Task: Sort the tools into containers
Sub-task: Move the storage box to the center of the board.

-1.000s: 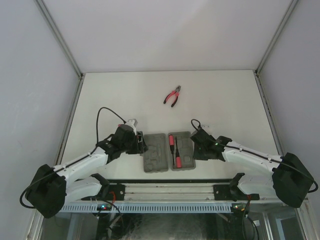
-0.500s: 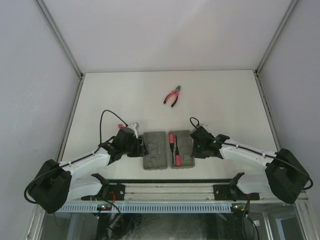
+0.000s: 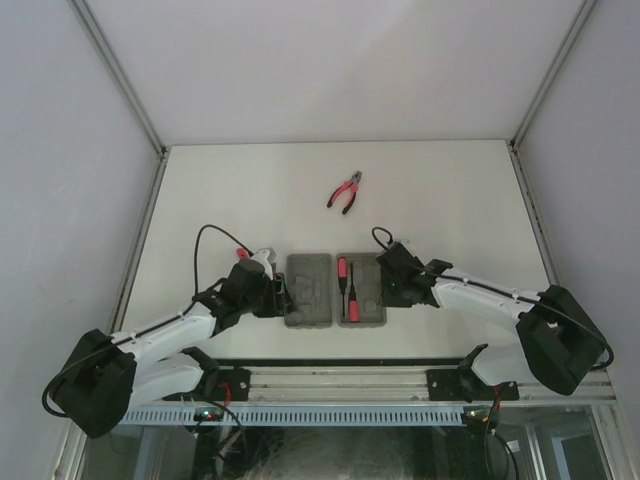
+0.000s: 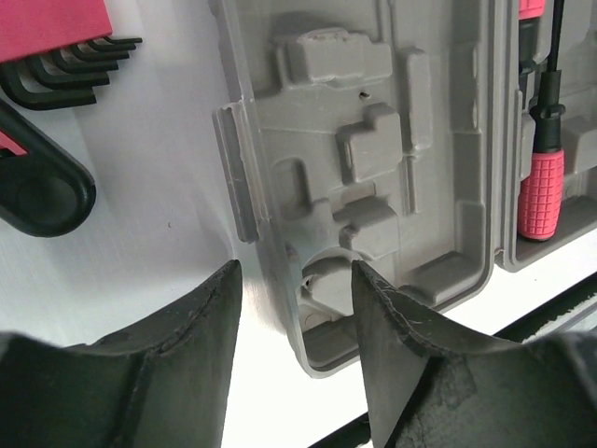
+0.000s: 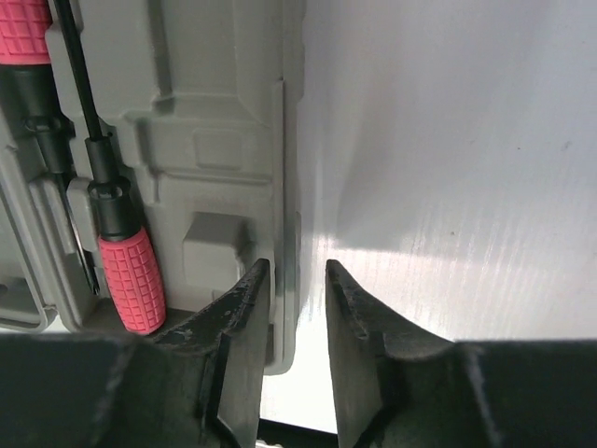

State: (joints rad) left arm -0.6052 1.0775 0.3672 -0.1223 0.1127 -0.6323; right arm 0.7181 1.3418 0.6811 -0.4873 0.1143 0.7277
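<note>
The grey tool case lies open in two halves, its left half [image 3: 308, 298] empty of tools and its right half [image 3: 372, 300] holding two red-handled screwdrivers [image 3: 348, 290]. My left gripper [image 4: 297, 280] is open, its fingers astride the left half's outer rim [image 4: 244, 177]. My right gripper [image 5: 297, 271] stands narrowly open over the right half's outer rim [image 5: 291, 168], one finger inside the case and one outside. The long thin screwdriver [image 5: 131, 275] lies in its slot. Red-handled pliers [image 3: 346, 192] lie far up the table. A comb-like red-and-black piece [image 4: 56, 42] lies left of the case.
A black rounded part [image 4: 37, 191] lies beside the comb-like piece, close to my left gripper. The table's near edge and the arms' mounting rail [image 3: 340, 385] run just below the case. White walls enclose the table on three sides.
The case has shifted a little away from the table's near edge, and the right gripper has moved with it.
</note>
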